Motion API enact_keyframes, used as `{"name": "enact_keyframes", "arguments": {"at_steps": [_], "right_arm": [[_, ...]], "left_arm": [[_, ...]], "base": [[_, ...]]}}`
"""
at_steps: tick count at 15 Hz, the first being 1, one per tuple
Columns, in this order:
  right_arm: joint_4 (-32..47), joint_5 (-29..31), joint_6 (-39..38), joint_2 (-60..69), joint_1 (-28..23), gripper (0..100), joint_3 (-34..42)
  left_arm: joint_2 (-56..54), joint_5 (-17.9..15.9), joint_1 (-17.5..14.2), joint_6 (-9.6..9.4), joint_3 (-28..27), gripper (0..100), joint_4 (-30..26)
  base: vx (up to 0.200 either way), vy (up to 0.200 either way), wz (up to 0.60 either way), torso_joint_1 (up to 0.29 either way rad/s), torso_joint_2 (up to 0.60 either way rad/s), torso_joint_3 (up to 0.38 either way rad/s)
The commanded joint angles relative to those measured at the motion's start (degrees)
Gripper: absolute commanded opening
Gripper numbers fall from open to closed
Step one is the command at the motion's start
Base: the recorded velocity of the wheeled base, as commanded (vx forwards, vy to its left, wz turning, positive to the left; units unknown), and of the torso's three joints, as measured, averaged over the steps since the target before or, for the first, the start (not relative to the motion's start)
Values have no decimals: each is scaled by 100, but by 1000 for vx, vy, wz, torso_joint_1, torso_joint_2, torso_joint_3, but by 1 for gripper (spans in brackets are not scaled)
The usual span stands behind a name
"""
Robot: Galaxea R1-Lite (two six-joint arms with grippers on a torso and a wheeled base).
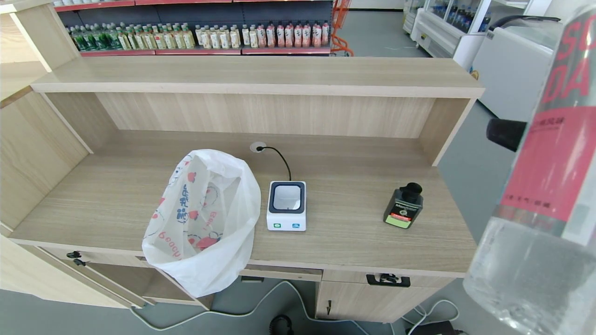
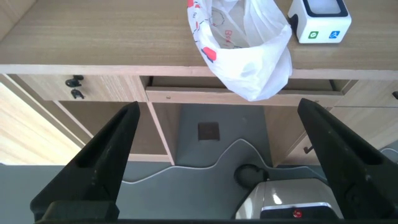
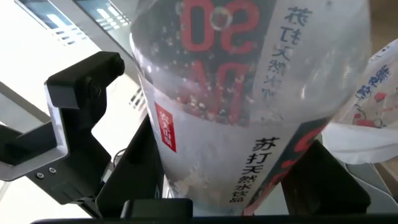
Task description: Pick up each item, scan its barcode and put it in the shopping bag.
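Observation:
A clear soda bottle [image 1: 549,186] with a pink label is held up high at the right, very close to the head camera. My right gripper [image 3: 230,186] is shut on it, with a black finger [image 3: 134,177] pressed against each side of the bottle [image 3: 249,93]. On the wooden counter [image 1: 335,167] stand a white shopping bag [image 1: 205,218] with its mouth open, a white barcode scanner [image 1: 287,205] and a small dark bottle [image 1: 403,206]. My left gripper [image 2: 219,112] hangs open and empty below the counter's front edge, in front of the bag [image 2: 249,50] and scanner [image 2: 318,18].
The counter has a raised back shelf [image 1: 256,74] and side walls. The scanner's black cable [image 1: 279,160] runs to a hole at the back. Drawers and cables lie under the front edge. Store shelves of drinks [image 1: 200,37] and freezers [image 1: 465,28] stand behind.

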State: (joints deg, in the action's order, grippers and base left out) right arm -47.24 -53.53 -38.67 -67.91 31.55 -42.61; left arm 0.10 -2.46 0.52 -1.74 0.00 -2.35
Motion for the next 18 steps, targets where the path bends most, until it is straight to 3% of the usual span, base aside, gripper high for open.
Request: {"name": "enact_keyframes", "arguments": {"at_steps": [1, 4, 9, 18], "right_arm": [[4, 9, 8, 77, -17, 0, 130], [22, 123, 17, 94, 9, 0, 174], [30, 818, 79, 94, 352, 0, 244], [39, 818, 114, 129, 510, 0, 376]], "left_arm": [[-1, 0, 0, -1, 0, 100, -2], [-1, 0, 0, -1, 0, 100, -2], [-1, 0, 0, -1, 0, 100, -2], [-1, 0, 0, -1, 0, 100, -2]], "base": [[0, 0, 0, 0, 0, 0], [0, 0, 0, 0, 0, 0], [0, 0, 0, 0, 0, 0], [0, 0, 0, 0, 0, 0]]}}
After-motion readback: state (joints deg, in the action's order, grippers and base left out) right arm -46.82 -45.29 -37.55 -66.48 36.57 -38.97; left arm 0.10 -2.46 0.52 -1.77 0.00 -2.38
